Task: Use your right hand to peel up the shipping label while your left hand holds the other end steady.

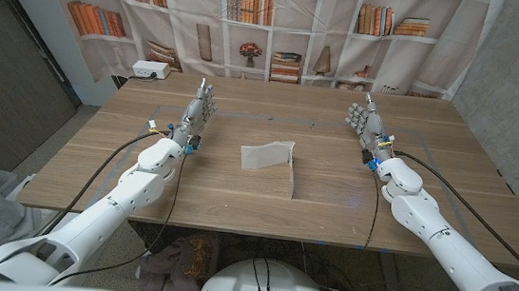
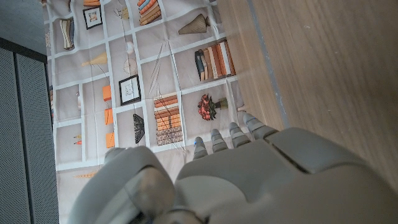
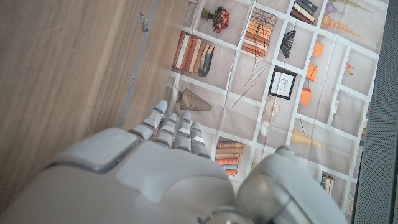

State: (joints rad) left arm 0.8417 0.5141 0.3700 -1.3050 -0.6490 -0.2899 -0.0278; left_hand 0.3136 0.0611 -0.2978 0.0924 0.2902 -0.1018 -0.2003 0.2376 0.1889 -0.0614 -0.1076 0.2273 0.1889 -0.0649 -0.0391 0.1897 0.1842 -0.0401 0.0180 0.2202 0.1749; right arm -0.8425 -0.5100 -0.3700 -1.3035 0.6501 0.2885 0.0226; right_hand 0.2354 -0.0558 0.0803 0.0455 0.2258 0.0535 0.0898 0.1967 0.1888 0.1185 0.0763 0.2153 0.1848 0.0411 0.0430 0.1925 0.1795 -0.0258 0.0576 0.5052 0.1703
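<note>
A white shipping label (image 1: 269, 156) lies on the wooden table (image 1: 263, 203) in the middle, one part flat and its right end bent upward. My left hand (image 1: 200, 106) stands to the left of it, well apart, fingers stretched toward the table's far edge and holding nothing. My right hand (image 1: 365, 120) stands to the right of the label, also apart, fingers straight and empty. The left wrist view looks along the palm side of my left hand (image 2: 249, 180), and the right wrist view along the palm side of my right hand (image 3: 155, 180); in both the fingers reach toward the backdrop.
A printed bookshelf backdrop (image 1: 281, 23) hangs behind the table. A white power strip (image 1: 149, 71) sits at the table's far left corner. Cables run along both forearms. Cloth (image 1: 177, 257) lies on the floor under the front edge.
</note>
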